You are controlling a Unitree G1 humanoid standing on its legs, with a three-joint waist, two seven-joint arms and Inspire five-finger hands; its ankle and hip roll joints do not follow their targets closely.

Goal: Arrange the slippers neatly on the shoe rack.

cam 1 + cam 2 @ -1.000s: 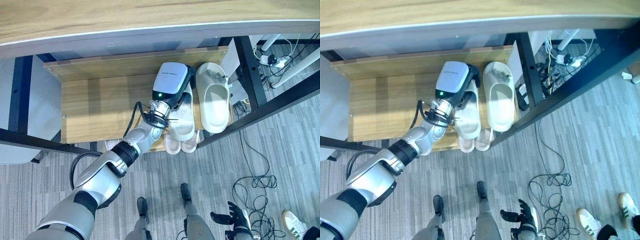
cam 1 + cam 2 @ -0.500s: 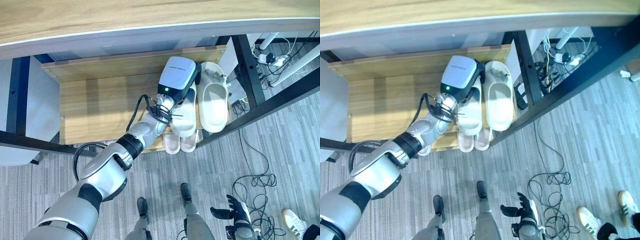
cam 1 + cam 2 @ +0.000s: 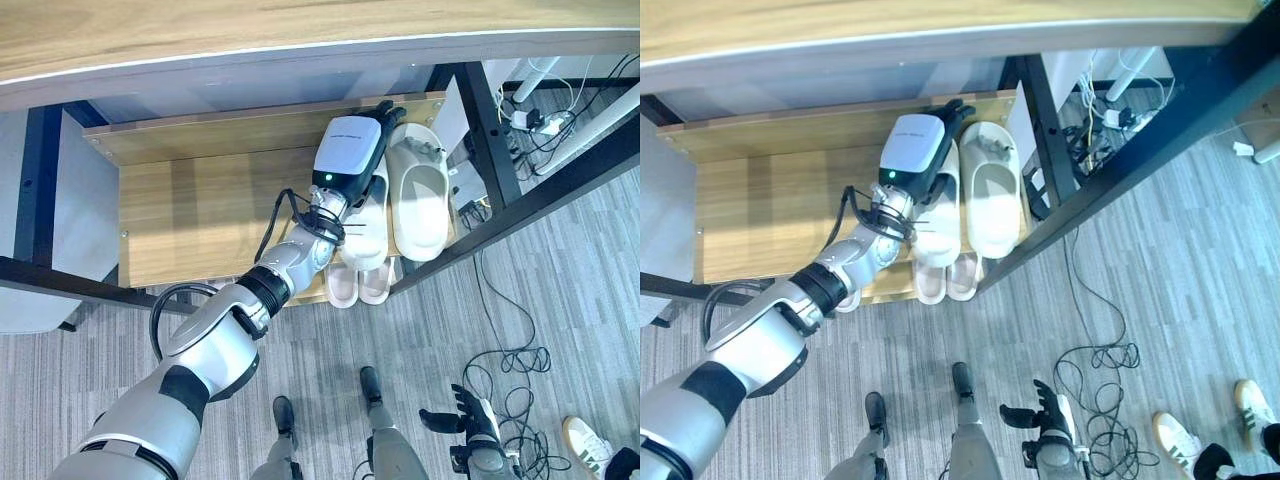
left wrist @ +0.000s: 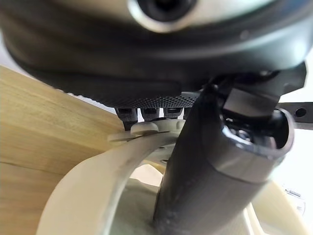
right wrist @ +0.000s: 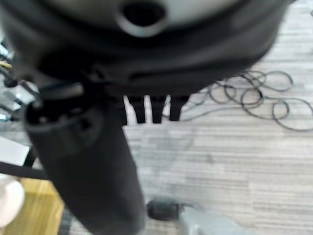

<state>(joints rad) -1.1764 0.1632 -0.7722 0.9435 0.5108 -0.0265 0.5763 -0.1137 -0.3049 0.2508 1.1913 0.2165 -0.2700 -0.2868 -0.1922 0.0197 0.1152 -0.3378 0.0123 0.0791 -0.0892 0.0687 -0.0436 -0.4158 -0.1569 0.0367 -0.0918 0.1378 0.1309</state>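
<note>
Left hand [image 3: 352, 152] is reached in over the rack shelf [image 3: 200, 200], set on the left cream slipper [image 3: 366, 240] of the top pair. In the left wrist view the thumb is seen pressed down inside that slipper [image 4: 112, 196] and the fingers [image 4: 146, 113] are stretched out straight past its toe end, so the slipper is not pinched between them. From the head views the dark fingertips are seen past the slipper's far end, close to the shelf's back edge. The second cream slipper [image 3: 420, 205] is laid just to the right, touching or nearly touching the released one, both lengthwise with toes pointed away, at the right end of the wooden shelf. Below them, a smaller pinkish pair [image 3: 360, 285] is seen sticking out from the lower level at the near edge. The left part of the shelf is bare wood. A desk top [image 3: 250, 35] is run across the far side above the rack. Right hand [image 3: 470, 428] is held low near the floor, fingers spread and relaxed, nothing held; loose cables [image 3: 510, 370] are lying on the grey carpet close by, and a white shoe [image 3: 588, 444] is seen at the right near corner.
</note>
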